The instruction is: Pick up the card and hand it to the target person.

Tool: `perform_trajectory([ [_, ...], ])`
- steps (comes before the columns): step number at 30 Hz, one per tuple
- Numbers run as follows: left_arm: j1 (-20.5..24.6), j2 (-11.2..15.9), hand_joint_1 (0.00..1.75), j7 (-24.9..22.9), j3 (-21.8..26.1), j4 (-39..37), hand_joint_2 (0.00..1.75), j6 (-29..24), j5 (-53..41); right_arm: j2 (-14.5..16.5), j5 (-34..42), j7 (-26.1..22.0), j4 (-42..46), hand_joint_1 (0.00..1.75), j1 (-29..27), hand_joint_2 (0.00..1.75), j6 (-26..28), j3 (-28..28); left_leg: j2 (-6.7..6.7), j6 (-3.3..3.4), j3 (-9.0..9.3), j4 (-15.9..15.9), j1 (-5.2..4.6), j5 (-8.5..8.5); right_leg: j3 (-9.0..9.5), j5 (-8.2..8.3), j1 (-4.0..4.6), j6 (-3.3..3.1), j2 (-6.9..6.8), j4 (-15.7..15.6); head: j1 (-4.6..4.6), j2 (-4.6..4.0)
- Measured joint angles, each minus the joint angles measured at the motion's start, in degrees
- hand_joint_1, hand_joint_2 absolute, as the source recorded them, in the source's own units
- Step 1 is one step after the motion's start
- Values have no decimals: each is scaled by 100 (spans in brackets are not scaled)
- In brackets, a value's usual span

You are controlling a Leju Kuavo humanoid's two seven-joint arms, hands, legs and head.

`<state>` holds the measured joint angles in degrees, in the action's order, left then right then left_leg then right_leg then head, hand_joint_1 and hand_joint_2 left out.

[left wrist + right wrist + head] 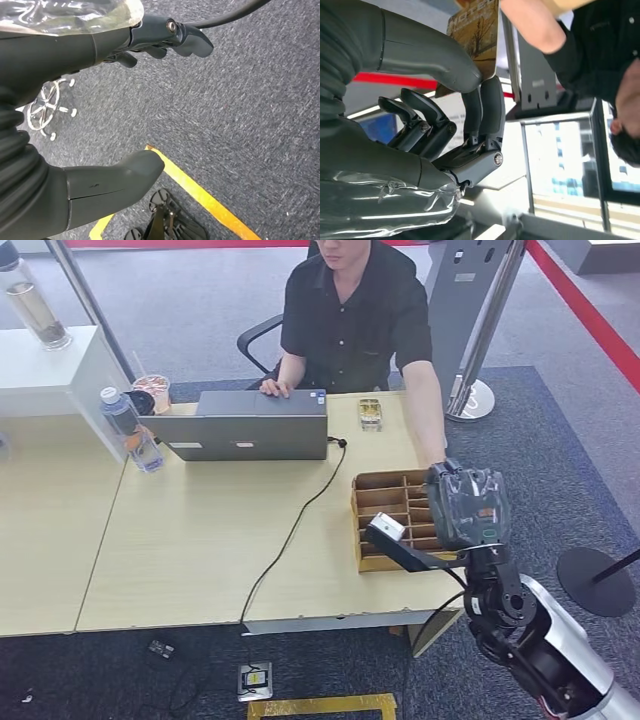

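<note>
My right hand (468,505) hovers over the right end of the desk and pinches the card (387,526) between thumb and fingers. Close up, the card (478,35) carries a brownish tree picture and sticks out past the thumb (433,55) of the right hand (444,125). The person (351,310) in a black shirt sits behind the desk, one arm (428,415) stretched toward my right hand; that forearm (531,22) lies right beside the card. My left hand (124,110) hangs over grey carpet, fingers apart, holding nothing.
A wooden divided box (392,495) lies under the card. A grey laptop (245,425), a cable (290,530), a water bottle (130,430), a cup (153,390) and a small patterned item (370,412) occupy the desk (189,540). Yellow floor tape (203,197) runs below my left hand.
</note>
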<state>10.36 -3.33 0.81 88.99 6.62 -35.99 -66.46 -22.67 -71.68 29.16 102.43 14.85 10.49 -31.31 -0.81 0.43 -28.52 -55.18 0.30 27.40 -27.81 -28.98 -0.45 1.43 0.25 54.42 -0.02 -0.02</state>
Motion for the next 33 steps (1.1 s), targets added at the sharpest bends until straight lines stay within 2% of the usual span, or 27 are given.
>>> perform_trajectory([
  [7,3,-55,0,8,4,0,175,-54,104,87,-947,-109,154,175,421,175,-94,-277,-1,0,-3,0,0,-1,0,0,1,0,-1,2,-1,0],
  [11,6,-85,0,7,6,0,175,-45,-24,168,-1054,-178,-14,175,871,175,27,-445,-1,-2,-6,1,0,-3,-1,1,1,-1,0,5,-4,0],
  [15,19,-102,0,43,6,0,175,6,-167,246,-909,-293,-569,175,1475,175,399,-585,-5,-3,-7,1,1,-6,1,2,1,-1,-5,6,-3,0],
  [20,30,-123,0,102,6,0,175,68,-282,417,-593,-430,-1684,175,2267,175,725,-732,-10,-3,-14,1,0,-7,-1,3,0,-2,-10,8,-1,0],
  [24,38,-144,0,130,6,0,175,74,-283,671,-534,-458,-2806,175,2888,175,851,-844,-19,-4,-15,1,0,-8,-2,3,0,-2,-17,8,-2,0],
  [33,37,-159,0,158,10,0,175,59,-216,1308,-545,-145,-5189,175,3708,175,807,-1114,-26,-4,-16,1,1,-8,-9,2,2,-2,-26,8,-5,0],
])
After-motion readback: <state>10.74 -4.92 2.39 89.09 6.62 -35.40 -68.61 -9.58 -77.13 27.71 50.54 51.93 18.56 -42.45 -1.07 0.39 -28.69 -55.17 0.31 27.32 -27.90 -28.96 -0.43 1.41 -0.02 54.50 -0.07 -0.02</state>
